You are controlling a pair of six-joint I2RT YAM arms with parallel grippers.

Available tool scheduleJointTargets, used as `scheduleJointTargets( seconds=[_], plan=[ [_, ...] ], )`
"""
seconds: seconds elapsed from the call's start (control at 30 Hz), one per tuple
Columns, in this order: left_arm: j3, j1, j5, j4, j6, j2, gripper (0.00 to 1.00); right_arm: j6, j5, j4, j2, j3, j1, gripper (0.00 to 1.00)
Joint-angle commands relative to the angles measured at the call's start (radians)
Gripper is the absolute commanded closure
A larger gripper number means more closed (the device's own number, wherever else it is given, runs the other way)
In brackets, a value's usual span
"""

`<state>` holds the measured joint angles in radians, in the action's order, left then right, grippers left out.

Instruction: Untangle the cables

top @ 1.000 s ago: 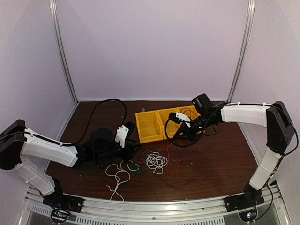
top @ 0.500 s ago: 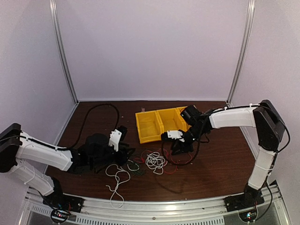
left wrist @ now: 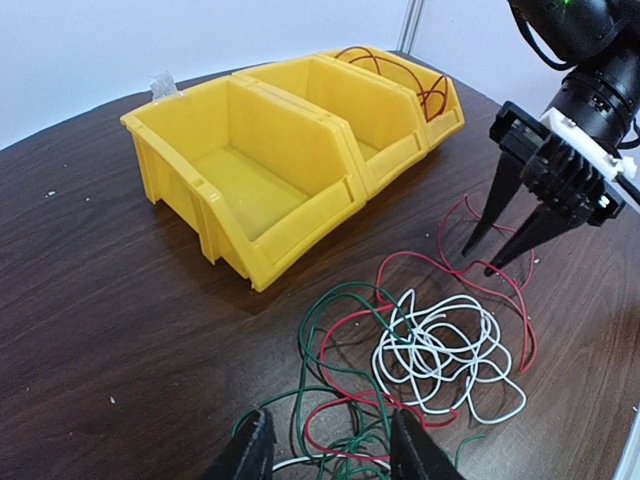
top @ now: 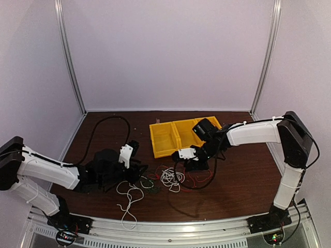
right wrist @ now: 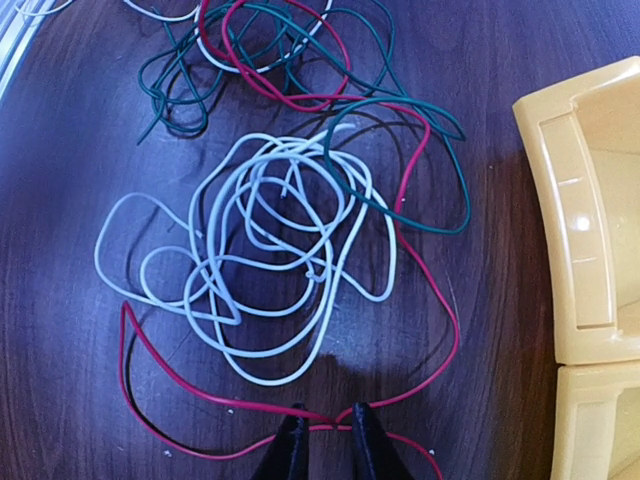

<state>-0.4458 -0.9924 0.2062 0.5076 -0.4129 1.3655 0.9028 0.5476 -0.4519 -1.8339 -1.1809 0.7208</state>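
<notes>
Left wrist view says early days: one red cable [left wrist: 400, 72] is in the far yellow bin [left wrist: 447, 88], the white, red and green cables [left wrist: 430, 350] lie tangled on the table [left wrist: 100, 300], my left claw [left wrist: 335, 450] is open astride them, and my right claw [left wrist: 482, 262] is part-open and empty.

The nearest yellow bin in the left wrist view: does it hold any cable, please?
No, the nearest yellow bin shows only its bare floor.
</notes>
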Motion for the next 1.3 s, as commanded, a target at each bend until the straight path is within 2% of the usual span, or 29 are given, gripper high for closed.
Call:
scheduleJointTargets(
  seconds=[0.0, 0.1, 0.27, 0.47, 0.6, 0.77, 0.93, 1.17, 1.27],
  plan=[
    [0.003, -0.004, -0.011, 0.064, 0.005, 0.023, 0.58, -0.017, -0.022, -0.013, -0.018, -0.045, 0.004, 0.92],
    [-0.033, -0.004, -0.054, 0.085, 0.019, 0.068, 0.53, -0.027, 0.012, -0.036, 0.049, -0.057, -0.014, 1.0],
    [-0.11, -0.005, -0.129, 0.128, 0.033, 0.202, 0.42, -0.053, 0.032, -0.128, 0.182, -0.14, -0.03, 1.0],
    [-0.237, -0.003, -0.105, 0.033, 0.023, 0.382, 0.44, -0.124, 0.119, -0.231, 0.307, -0.354, -0.106, 1.0],
    [-0.285, -0.002, -0.091, -0.015, 0.018, 0.459, 0.5, -0.191, 0.244, -0.286, 0.318, -0.558, -0.224, 1.0],
    [-0.279, -0.001, -0.094, -0.002, 0.015, 0.49, 0.59, -0.344, 0.413, -0.23, 0.301, -0.802, -0.383, 1.0],
    [-0.263, -0.001, -0.081, -0.009, 0.002, 0.492, 0.6, -0.576, 0.533, -0.049, 0.249, -0.984, -0.529, 1.0],
    [-0.263, -0.002, -0.066, -0.032, 0.003, 0.47, 0.6, -0.675, 0.492, 0.093, 0.196, -1.027, -0.577, 1.0],
    [-0.253, -0.001, -0.075, -0.033, 0.01, 0.452, 0.6, -0.655, 0.44, 0.101, 0.184, -1.026, -0.579, 1.0]
  ],
)
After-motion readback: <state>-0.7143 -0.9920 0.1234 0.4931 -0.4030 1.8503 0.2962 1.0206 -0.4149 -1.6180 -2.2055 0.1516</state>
